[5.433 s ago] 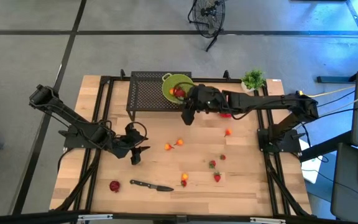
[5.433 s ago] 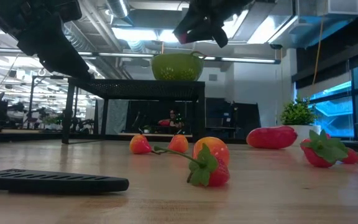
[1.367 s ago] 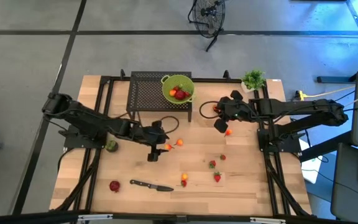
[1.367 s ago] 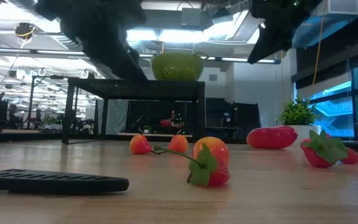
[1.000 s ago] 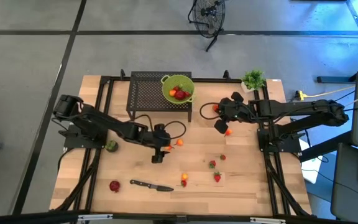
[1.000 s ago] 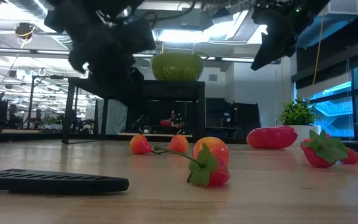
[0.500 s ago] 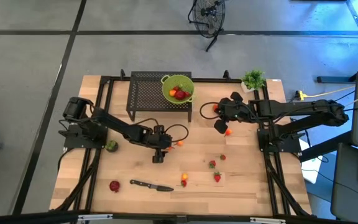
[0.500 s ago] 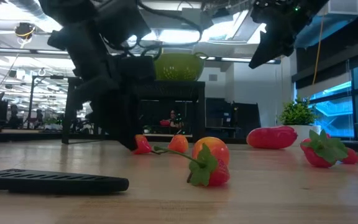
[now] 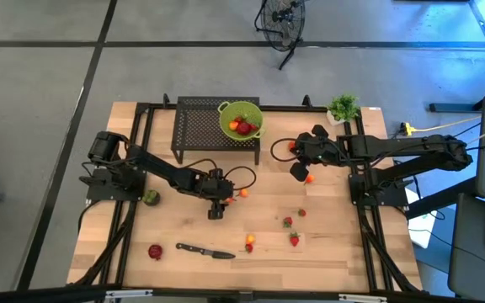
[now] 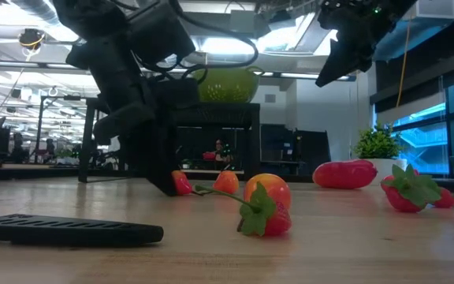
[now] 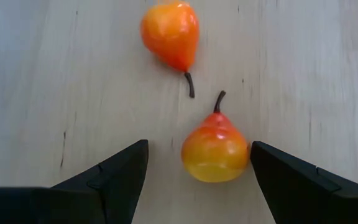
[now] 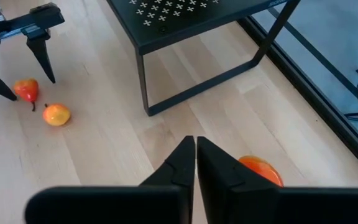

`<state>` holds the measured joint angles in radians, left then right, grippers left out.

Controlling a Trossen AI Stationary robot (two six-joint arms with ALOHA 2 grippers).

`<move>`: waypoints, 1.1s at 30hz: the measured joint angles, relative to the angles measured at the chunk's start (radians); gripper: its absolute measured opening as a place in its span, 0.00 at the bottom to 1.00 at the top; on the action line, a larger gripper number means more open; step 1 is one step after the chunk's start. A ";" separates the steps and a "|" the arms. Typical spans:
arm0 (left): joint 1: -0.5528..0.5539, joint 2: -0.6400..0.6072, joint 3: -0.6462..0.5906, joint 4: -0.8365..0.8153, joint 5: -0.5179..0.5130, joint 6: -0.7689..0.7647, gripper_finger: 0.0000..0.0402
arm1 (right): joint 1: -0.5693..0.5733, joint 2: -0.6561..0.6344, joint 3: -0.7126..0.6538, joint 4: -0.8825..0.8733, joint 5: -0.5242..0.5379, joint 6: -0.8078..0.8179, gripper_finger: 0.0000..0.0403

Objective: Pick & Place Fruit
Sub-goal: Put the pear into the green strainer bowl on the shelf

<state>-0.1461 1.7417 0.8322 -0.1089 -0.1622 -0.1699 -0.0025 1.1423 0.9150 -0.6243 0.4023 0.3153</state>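
Two orange-yellow pears lie on the table's middle. My left gripper (image 9: 218, 204) (image 11: 197, 162) points down at them, open, with its fingers on either side of the nearer pear (image 11: 215, 149) (image 9: 228, 199). The other pear (image 11: 169, 32) (image 9: 242, 193) lies just beyond. My right gripper (image 9: 299, 171) (image 12: 195, 149) hangs shut in the air, to the right of the stand, above an orange fruit (image 12: 261, 169) (image 9: 309, 178). The lime-green bowl (image 9: 241, 119) sits on the black mesh stand (image 9: 200, 126) with red fruit inside. Other fruit lies scattered: strawberries (image 9: 289, 222) (image 9: 294, 240), a dark green one (image 9: 151, 198). My left gripper comes from above, pointing down. One finger (image 11: 278, 171) stands right at the pear's side (image 11: 244, 152); whether it touches, I cannot tell. The other finger (image 11: 120, 171) is clear of it. The pear lies on the table.
A black-handled knife (image 9: 205, 251) lies near the near edge, with a red fruit (image 9: 155, 251) to its left and an orange-yellow one (image 9: 249, 242) to its right. A big red oblong fruit (image 10: 345, 173) and a potted plant (image 9: 343, 107) sit at the far right.
My left gripper has moved toward the table's right and come down from above the table until its fingertips reach the table at the pears. The pears have stayed where they were.
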 joint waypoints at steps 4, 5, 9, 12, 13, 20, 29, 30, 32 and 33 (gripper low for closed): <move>-0.004 0.001 0.000 0.009 0.000 0.006 0.70 | 0.000 0.000 0.000 0.000 0.000 0.000 0.03; -0.004 0.001 0.000 0.009 0.000 0.006 0.69 | 0.000 0.000 0.000 0.000 0.000 0.000 0.03; -0.004 0.001 0.000 0.009 0.003 0.007 0.64 | 0.000 0.000 0.000 0.000 0.000 0.000 0.02; -0.005 0.001 0.000 0.009 0.003 0.008 0.59 | 0.000 0.000 0.000 0.000 0.000 0.000 0.03; -0.005 0.001 0.000 0.009 0.004 0.008 0.57 | 0.000 0.000 0.000 0.000 0.000 0.000 0.03; -0.005 0.001 -0.001 0.008 0.003 0.015 0.44 | 0.000 0.000 0.000 0.000 -0.003 0.002 0.06; -0.004 0.001 -0.001 0.008 0.014 0.035 0.36 | 0.000 0.001 0.000 0.000 -0.003 0.002 0.02; -0.004 0.001 -0.001 0.009 0.021 0.035 0.36 | 0.000 0.001 0.000 0.000 -0.003 0.002 0.02; -0.008 0.001 -0.001 0.008 0.025 0.034 0.36 | 0.000 0.001 0.000 -0.001 -0.003 0.002 0.02; -0.011 0.001 -0.001 0.008 0.026 0.030 0.36 | 0.000 0.001 0.000 -0.001 -0.003 0.002 0.02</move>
<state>-0.1570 1.7424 0.8314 -0.1005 -0.1360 -0.1398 -0.0025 1.1431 0.9150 -0.6250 0.3996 0.3175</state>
